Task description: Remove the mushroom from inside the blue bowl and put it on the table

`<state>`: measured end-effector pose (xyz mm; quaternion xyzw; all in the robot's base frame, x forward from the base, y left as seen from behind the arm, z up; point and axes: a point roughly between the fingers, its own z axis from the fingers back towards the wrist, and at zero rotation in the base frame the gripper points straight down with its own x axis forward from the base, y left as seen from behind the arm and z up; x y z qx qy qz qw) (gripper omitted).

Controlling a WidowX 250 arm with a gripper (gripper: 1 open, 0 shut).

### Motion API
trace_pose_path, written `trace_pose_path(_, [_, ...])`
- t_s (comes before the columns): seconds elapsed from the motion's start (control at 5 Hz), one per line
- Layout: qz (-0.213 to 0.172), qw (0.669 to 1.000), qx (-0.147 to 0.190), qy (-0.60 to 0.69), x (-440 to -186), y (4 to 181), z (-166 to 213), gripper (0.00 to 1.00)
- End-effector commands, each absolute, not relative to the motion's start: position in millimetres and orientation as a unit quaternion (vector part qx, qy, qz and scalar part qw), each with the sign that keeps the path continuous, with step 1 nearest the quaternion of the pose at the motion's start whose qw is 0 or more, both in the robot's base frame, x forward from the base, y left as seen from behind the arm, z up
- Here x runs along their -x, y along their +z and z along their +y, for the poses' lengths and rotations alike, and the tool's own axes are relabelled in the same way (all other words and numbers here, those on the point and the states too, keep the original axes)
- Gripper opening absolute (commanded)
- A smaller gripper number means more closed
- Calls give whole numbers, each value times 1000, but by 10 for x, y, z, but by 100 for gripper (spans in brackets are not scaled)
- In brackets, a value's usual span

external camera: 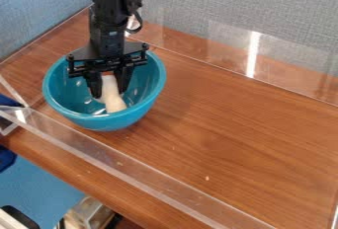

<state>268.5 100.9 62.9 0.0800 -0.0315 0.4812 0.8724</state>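
Observation:
The blue bowl (63,97) sits at the left of the table (238,110). My black gripper (107,79) reaches straight down into the bowl from above, its crossbar level with the rim. The jaws are shut on the mushroom (114,99). The mushroom's cream stalk pokes out below the fingertips, slanting toward the bowl's floor. Its cap is hidden behind the fingers. I cannot tell if the stalk still touches the bowl.
Low clear acrylic walls edge the tabletop: one along the front (145,179), one at the left (27,65), one at the back right (284,60). A grey-blue wall rises behind. Bare wood stretches to the right of the bowl.

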Motion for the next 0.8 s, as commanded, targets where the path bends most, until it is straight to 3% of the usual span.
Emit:
trace_pose_path(0.0, [-61,858,-71,504,-2762,789,1150,0])
trace_pose_path(0.2, [-61,844,-66,529,-2786,810,1299,0])
trace_pose_path(0.4, [-72,839,-47,537,-2766,933,1185,0])
trace_pose_path(0.6, [-72,834,-45,545,-2750,862,1084,0])
